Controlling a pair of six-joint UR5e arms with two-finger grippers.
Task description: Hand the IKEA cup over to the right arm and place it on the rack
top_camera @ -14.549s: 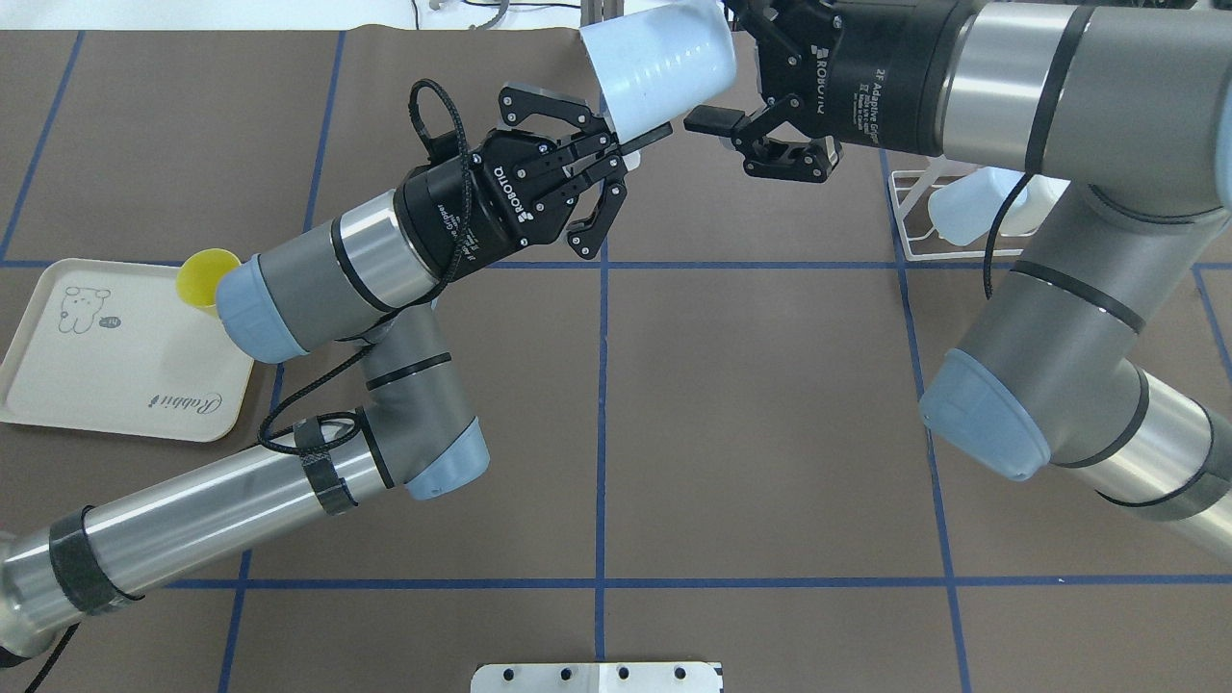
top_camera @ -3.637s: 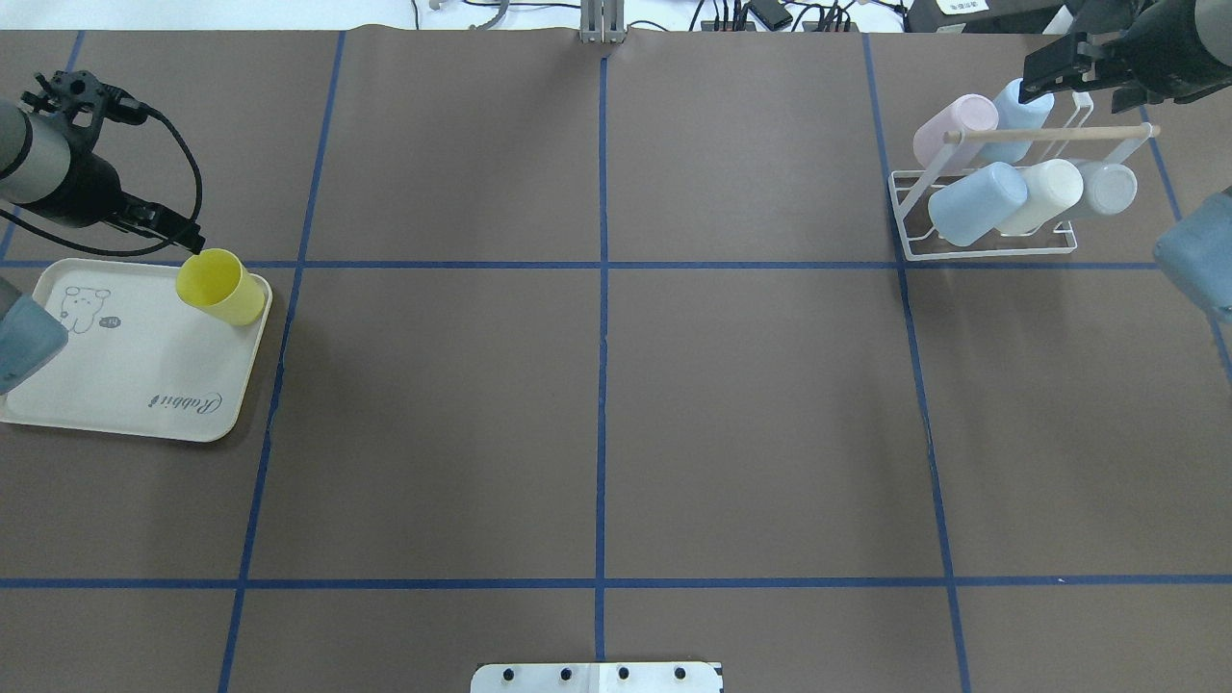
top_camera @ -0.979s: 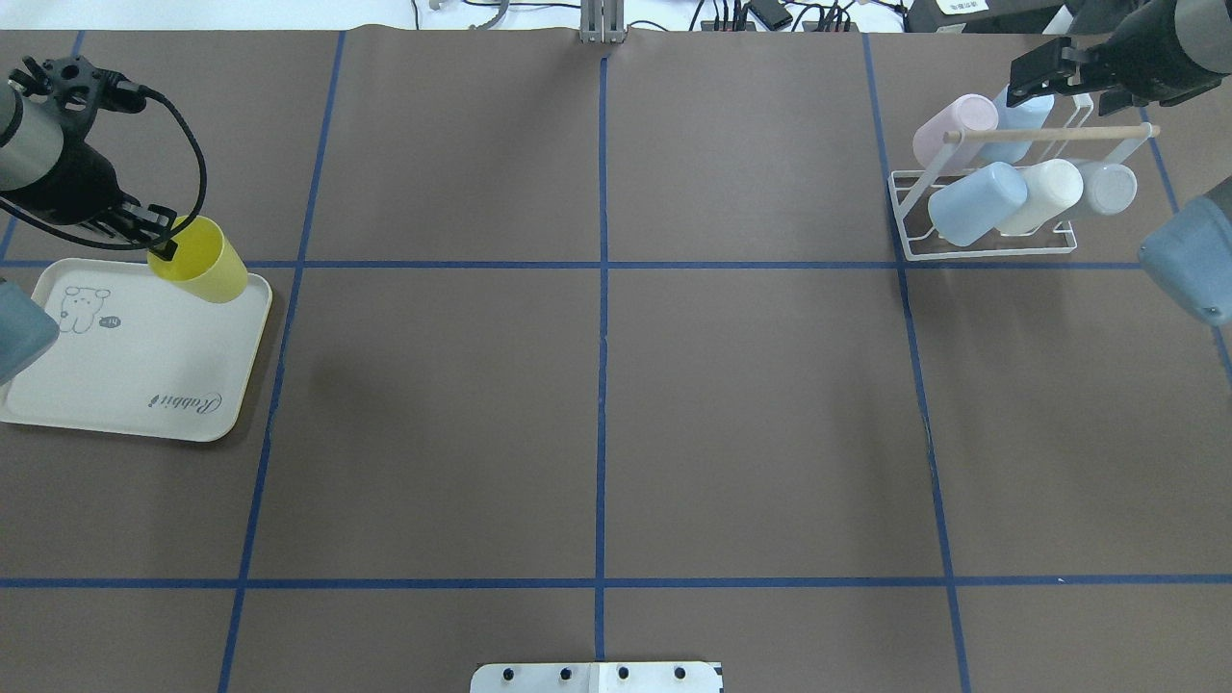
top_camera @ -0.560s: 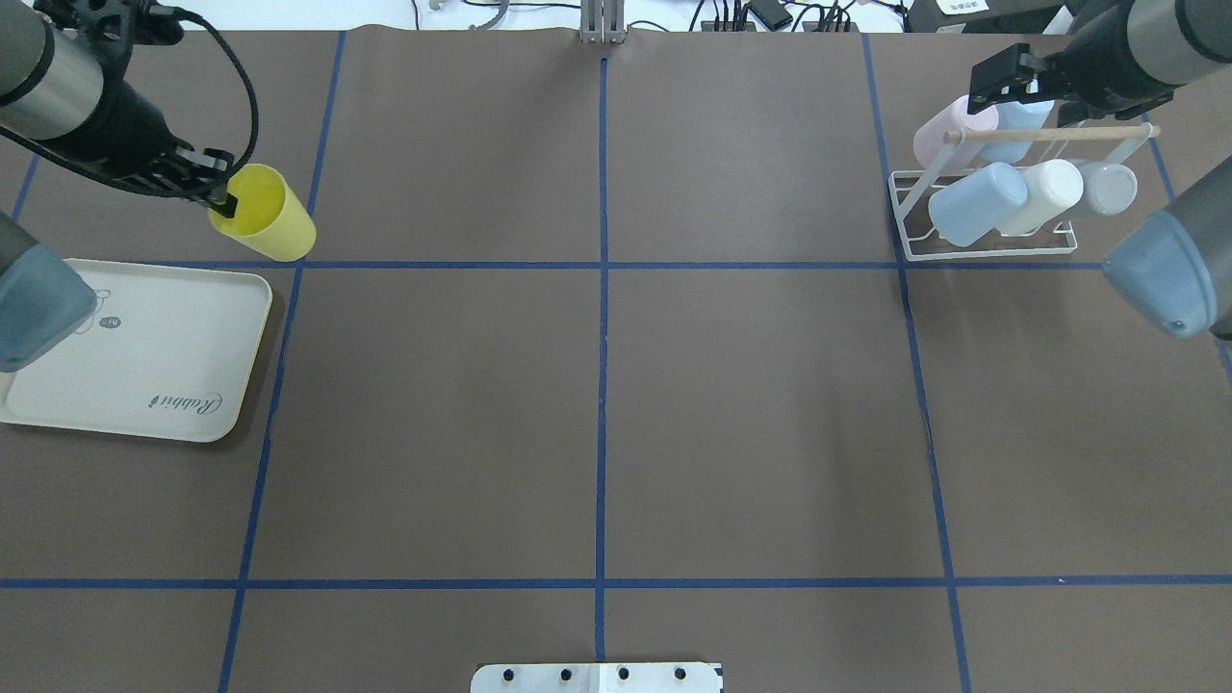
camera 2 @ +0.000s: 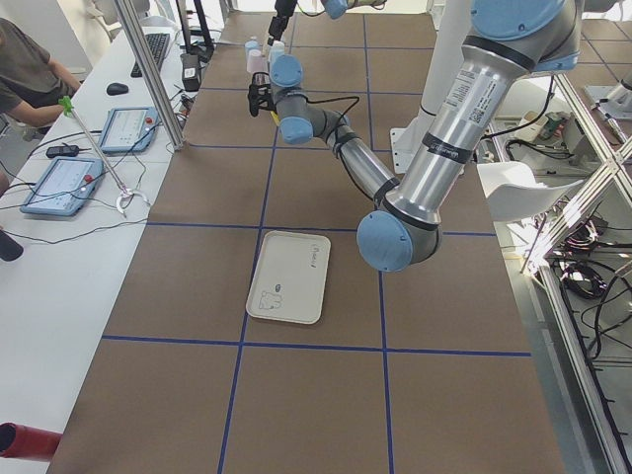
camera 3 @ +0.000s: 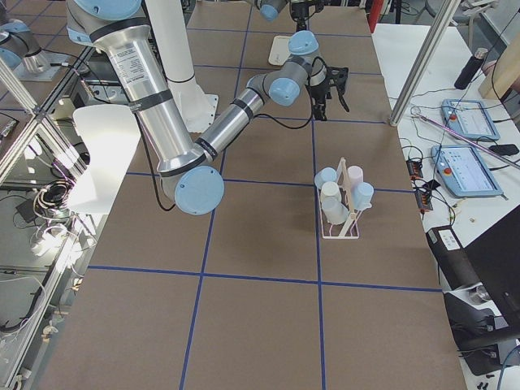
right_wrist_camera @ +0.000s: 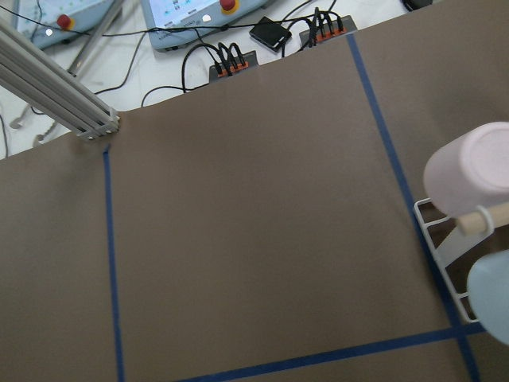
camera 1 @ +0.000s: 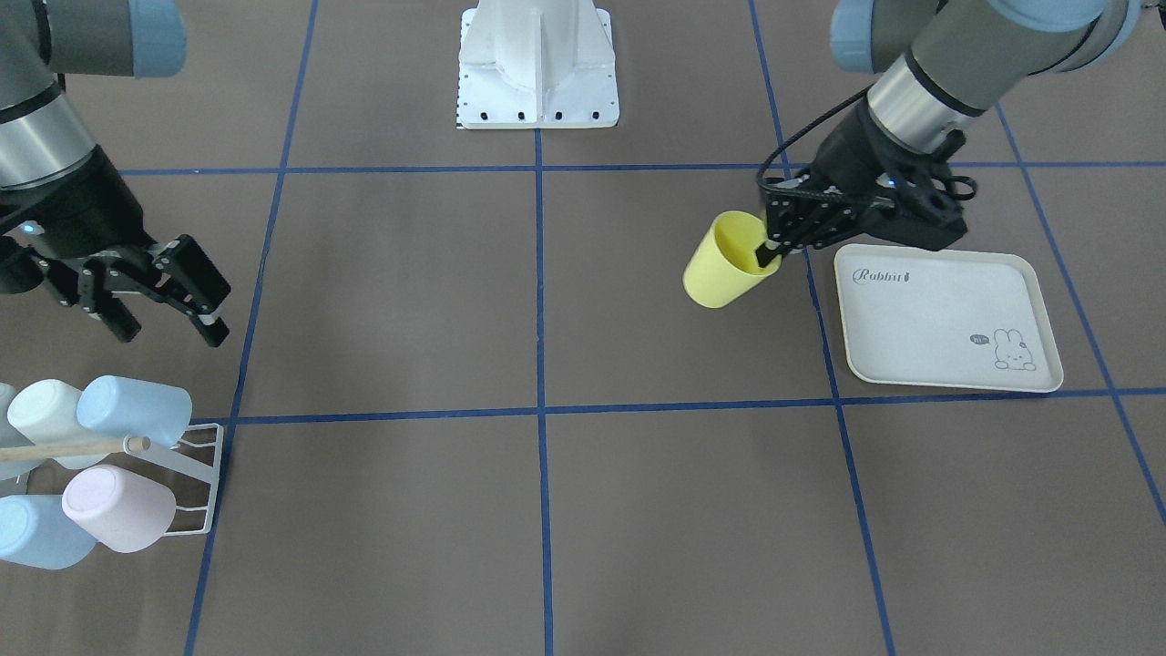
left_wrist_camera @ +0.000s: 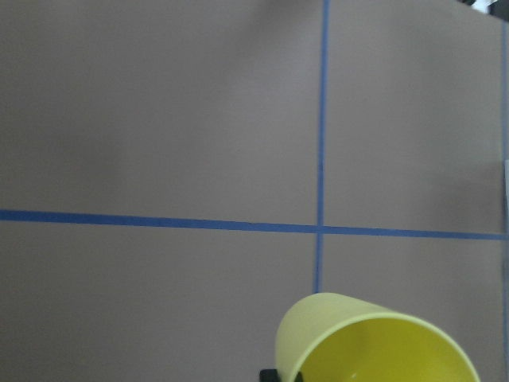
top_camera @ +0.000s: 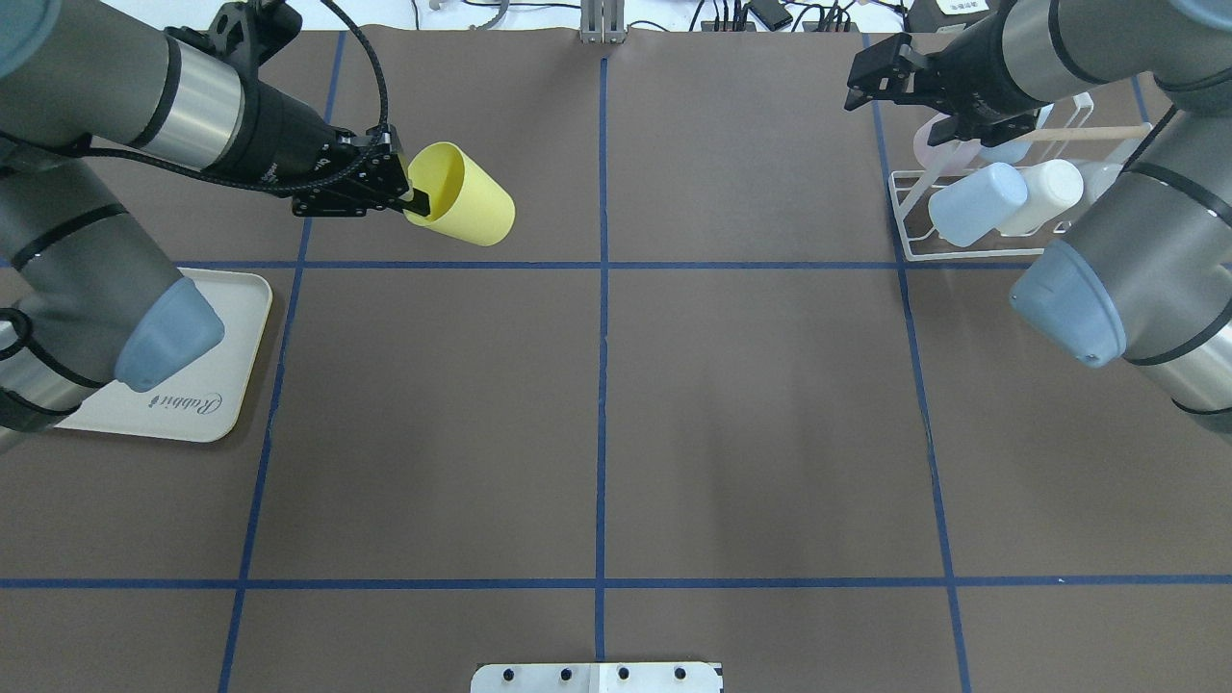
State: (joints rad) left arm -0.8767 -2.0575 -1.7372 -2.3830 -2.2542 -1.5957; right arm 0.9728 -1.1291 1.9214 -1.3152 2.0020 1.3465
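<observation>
Brown gridded table mat [camera 1: 683, 510], front-facing view: the left gripper [camera 1: 772, 251] clamps the rim of the yellow cup [camera 1: 720, 269], one finger inside. The cup hangs clear of the cream tray [camera 1: 938, 319].

Overhead view: since the preceding frame the cup has travelled further toward centre. The right gripper [top_camera: 900, 101], jaws spread and empty, has left the rack [top_camera: 914, 221].

Left wrist view: the cup mouth faces the camera.

Judgement: handover approach under way; transfer and racking remain.

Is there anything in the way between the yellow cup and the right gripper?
Nothing visible. The yellow cup, held by the left gripper, and the open right gripper have only bare table mat between them.
</observation>
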